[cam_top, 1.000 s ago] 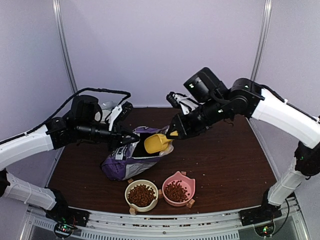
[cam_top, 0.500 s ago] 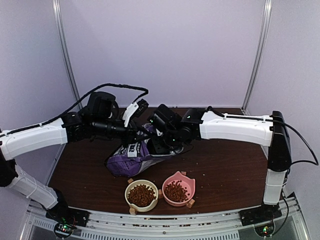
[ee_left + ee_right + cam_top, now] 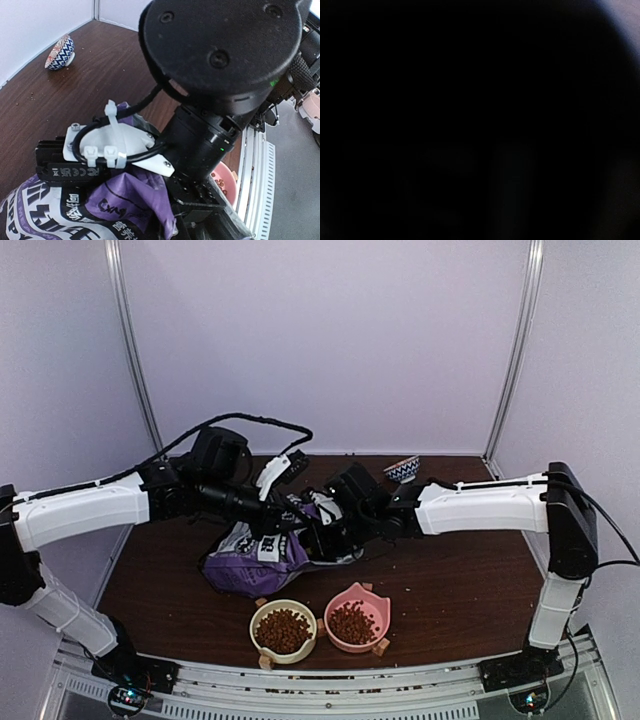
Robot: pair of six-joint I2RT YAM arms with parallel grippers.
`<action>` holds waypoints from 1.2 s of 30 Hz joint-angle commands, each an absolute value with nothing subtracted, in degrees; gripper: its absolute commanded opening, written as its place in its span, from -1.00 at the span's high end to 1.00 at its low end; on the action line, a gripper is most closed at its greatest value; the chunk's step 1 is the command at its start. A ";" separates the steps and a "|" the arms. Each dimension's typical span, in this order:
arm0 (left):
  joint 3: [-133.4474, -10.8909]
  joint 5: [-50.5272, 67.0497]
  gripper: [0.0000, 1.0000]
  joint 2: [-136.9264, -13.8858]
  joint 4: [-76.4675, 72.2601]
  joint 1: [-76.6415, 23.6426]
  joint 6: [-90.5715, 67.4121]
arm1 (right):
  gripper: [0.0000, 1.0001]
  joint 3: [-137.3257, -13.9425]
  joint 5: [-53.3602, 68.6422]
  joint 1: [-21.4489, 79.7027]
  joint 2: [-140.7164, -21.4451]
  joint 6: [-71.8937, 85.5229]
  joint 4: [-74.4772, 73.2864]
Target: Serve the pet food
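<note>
Right wrist view is almost wholly black. The right gripper [image 3: 325, 535] has its fingertips hidden inside the purple bag [image 3: 245, 565].

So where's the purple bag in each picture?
Top external: purple bag in the middle of the picture.
Left wrist: along the bottom left edge.
Right wrist: picture is dark, bag not visible.
Shared landmark: blue patterned bowl, in top external and left wrist.

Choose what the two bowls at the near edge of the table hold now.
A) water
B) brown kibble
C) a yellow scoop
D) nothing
B: from above, the cream bowl and the pink bowl are both seen filled with small brown kibble.
</note>
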State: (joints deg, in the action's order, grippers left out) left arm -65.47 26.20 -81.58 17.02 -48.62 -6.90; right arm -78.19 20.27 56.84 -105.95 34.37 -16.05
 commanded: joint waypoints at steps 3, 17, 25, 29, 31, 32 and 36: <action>-68.83 26.68 1.00 -81.11 12.87 -49.83 -3.14 | 0.72 -75.52 42.35 57.92 -103.53 38.12 -10.30; -67.65 18.42 1.00 -71.76 23.90 -46.61 5.41 | 0.74 -74.95 55.81 52.67 -89.63 39.08 -17.90; -64.90 13.31 1.00 -65.87 25.66 -45.62 8.37 | 0.73 -62.00 57.47 48.72 -79.61 57.05 0.85; -61.86 11.23 1.00 -62.81 23.27 -45.62 8.95 | 0.72 -55.30 55.24 46.25 -75.66 65.95 10.15; -60.52 10.55 1.00 -62.04 21.97 -45.62 8.96 | 0.71 -52.03 54.37 45.02 -73.97 69.28 14.13; -60.21 10.27 1.00 -61.86 21.68 -45.62 9.03 | 0.71 -51.27 54.20 44.64 -73.48 69.91 14.97; -59.93 9.48 1.00 -62.22 21.79 -45.56 9.27 | 0.71 -49.42 53.06 43.75 -71.91 70.95 16.10</action>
